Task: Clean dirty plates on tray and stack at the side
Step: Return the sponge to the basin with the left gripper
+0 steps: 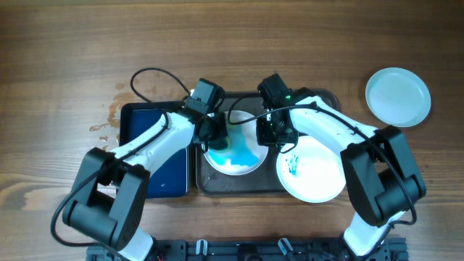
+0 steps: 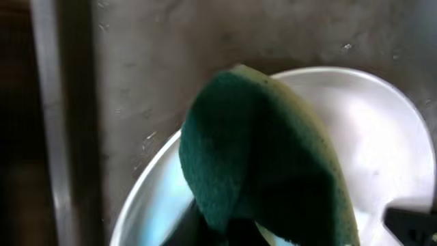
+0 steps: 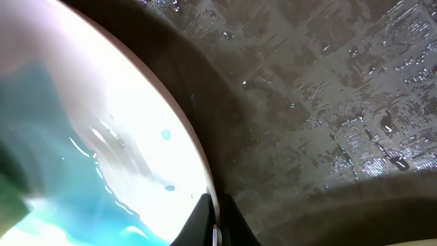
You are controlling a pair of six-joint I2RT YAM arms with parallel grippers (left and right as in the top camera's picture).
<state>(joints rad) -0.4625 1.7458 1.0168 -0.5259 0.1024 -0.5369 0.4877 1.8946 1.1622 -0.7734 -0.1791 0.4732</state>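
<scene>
A white plate (image 1: 235, 154) smeared with blue-teal liquid lies in the dark tray (image 1: 217, 185). My left gripper (image 1: 216, 138) is shut on a green sponge (image 2: 266, 157), which rests on this plate's left part (image 2: 382, 130). My right gripper (image 1: 270, 134) is shut on the same plate's right rim; in the right wrist view the rim runs between its fingertips (image 3: 215, 229) and the plate (image 3: 102, 116) shows blue streaks. A second plate (image 1: 315, 170) with a teal scribble lies over the tray's right end.
A dark blue basin (image 1: 156, 156) sits directly left of the tray, under my left arm. A pale clean-looking plate (image 1: 397, 96) rests on the wooden table at the far right. Wet spots mark the table left of the basin.
</scene>
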